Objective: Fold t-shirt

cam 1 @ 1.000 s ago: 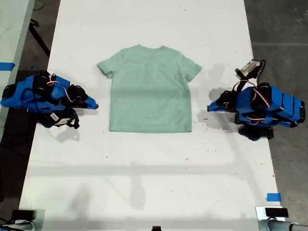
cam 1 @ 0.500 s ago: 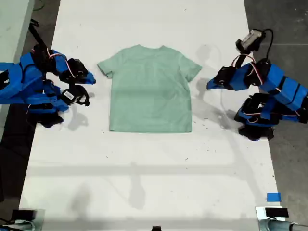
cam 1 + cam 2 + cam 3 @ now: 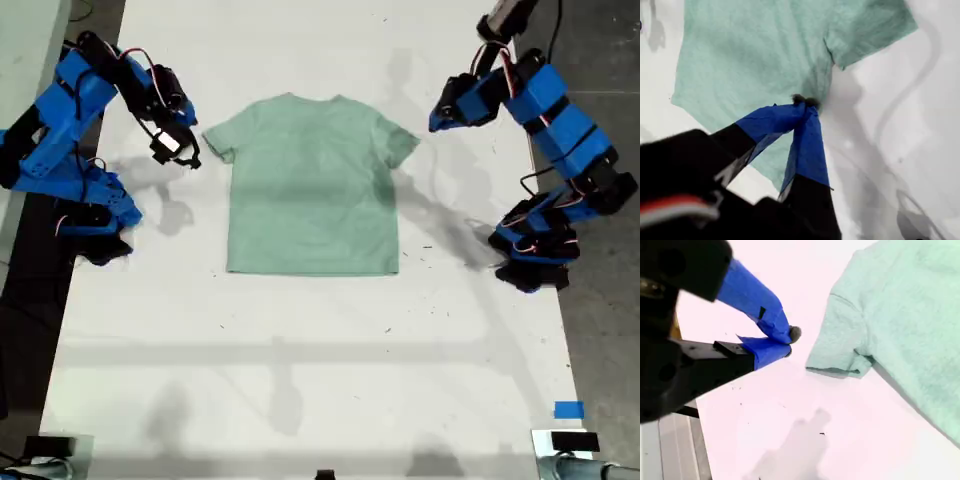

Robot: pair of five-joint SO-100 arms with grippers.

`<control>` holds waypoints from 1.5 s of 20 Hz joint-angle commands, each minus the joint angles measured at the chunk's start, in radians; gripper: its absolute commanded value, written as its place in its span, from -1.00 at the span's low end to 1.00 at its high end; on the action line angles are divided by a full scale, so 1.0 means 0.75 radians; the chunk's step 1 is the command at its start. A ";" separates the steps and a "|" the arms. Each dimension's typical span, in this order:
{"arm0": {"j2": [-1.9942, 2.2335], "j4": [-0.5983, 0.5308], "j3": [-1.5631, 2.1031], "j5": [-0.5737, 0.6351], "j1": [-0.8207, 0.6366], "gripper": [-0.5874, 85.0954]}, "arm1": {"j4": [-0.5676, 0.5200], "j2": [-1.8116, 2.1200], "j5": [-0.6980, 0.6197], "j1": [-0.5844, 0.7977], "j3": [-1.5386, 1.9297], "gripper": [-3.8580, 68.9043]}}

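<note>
Between the closed, empty jaws of my first gripper nothing is held; it hangs above the pale mint-green cloth t-shirt near a sleeve. My second gripper, jaws also together and empty, hangs beside the other sleeve. Flat on the white table, the shirt lies with its neckline at twelve o'clock in the exterior view.
</note>
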 commanded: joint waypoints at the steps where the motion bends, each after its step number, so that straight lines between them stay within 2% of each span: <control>1: -0.065 0.051 -0.164 0.055 -0.078 -0.95 | 0.119 -0.141 -0.074 0.074 -0.307 -0.84; 3: -0.125 0.098 -0.217 0.100 -0.098 -0.58 | 0.162 -0.221 -0.094 0.100 -0.378 -0.36; 4: -0.141 0.104 -0.225 0.123 -0.102 -0.49 | 0.157 -0.235 -0.131 0.106 -0.382 -0.15; 5: -0.143 0.106 -0.223 0.135 -0.110 -0.41 | 0.155 -0.252 -0.160 0.119 -0.382 -0.09; 8: -0.151 0.096 -0.223 0.180 -0.123 -0.34 | 0.106 -0.286 -0.288 0.205 -0.333 -0.08; 12: -0.155 -0.018 -0.137 0.217 -0.143 -0.32 | -0.137 -0.397 -0.470 0.303 -0.127 -0.05; 17: -0.174 -0.196 0.053 0.264 -0.221 -0.31 | -0.382 -0.691 -0.556 0.309 -0.123 -0.03; 19: -0.190 -0.219 0.078 0.264 -0.223 -0.31 | -0.432 -0.812 -0.579 0.307 -0.174 -0.03; 24: -0.184 -0.215 0.080 0.256 -0.217 -0.32 | -0.436 -1.127 -0.622 0.305 -0.362 -0.01; 25: -0.182 -0.211 0.080 0.256 -0.217 -0.32 | -0.436 -1.184 -0.632 0.305 -0.403 -0.05; 26: -0.178 -0.209 0.080 0.256 -0.217 -0.32 | -0.430 -1.229 -0.646 0.307 -0.444 -0.22; 28: -0.174 -0.205 0.080 0.258 -0.217 -0.33 | -0.421 -1.268 -0.644 0.333 -0.491 -0.82; 30: -0.172 -0.205 0.080 0.258 -0.213 -0.34 | -0.366 -1.250 -0.650 0.327 -0.522 -0.91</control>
